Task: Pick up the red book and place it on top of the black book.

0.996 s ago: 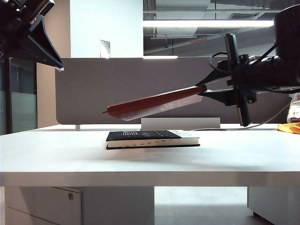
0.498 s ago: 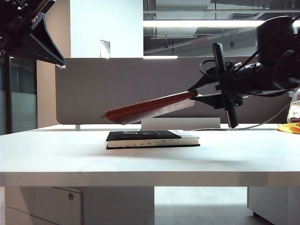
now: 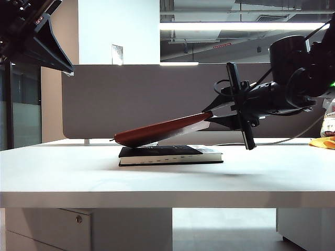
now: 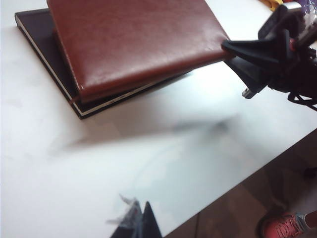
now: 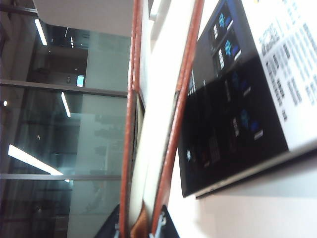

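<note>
1. The right gripper [image 3: 212,116] is clamped on one edge of the red book [image 3: 159,129], up and to the right of the black book [image 3: 166,155] in the exterior view. Gripping only the edge probably leaves the cover clear to land flat.
2. The red book hangs tilted over the black book, its free end lowest and at or just above the black book's left end; I cannot tell whether they touch. That slant likely lets the far end settle first.
3. The black book lies flat on the surface [image 3: 63,172], as the base of the stack.
4. The left gripper [image 4: 136,218] hovers high, well apart from the black book, out of the way; its jaws are together.
</note>
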You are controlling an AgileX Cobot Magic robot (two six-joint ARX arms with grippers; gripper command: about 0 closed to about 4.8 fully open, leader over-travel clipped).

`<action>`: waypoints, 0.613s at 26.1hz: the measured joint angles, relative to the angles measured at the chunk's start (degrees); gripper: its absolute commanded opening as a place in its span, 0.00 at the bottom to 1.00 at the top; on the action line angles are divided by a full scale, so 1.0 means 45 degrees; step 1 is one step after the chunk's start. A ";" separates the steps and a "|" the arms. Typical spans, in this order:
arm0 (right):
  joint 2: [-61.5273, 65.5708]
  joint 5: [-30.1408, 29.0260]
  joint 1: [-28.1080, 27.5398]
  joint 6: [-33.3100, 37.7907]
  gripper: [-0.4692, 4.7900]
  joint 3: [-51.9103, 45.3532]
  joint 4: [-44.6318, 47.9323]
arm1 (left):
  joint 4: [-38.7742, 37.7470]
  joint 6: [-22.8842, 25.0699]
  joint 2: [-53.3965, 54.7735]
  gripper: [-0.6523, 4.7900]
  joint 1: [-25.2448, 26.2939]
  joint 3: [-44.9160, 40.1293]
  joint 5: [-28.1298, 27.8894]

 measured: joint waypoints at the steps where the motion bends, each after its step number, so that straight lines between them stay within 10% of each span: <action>1: 0.0053 0.0005 0.0000 0.0005 0.09 0.0189 -0.0238 | 0.0005 0.0000 0.0000 0.11 0.0000 0.0005 0.0000; 16: 0.1180 0.0651 -0.0083 -0.0024 0.09 0.1802 -0.2055 | 0.0005 0.0199 0.0000 0.11 -0.0243 0.0005 -0.0005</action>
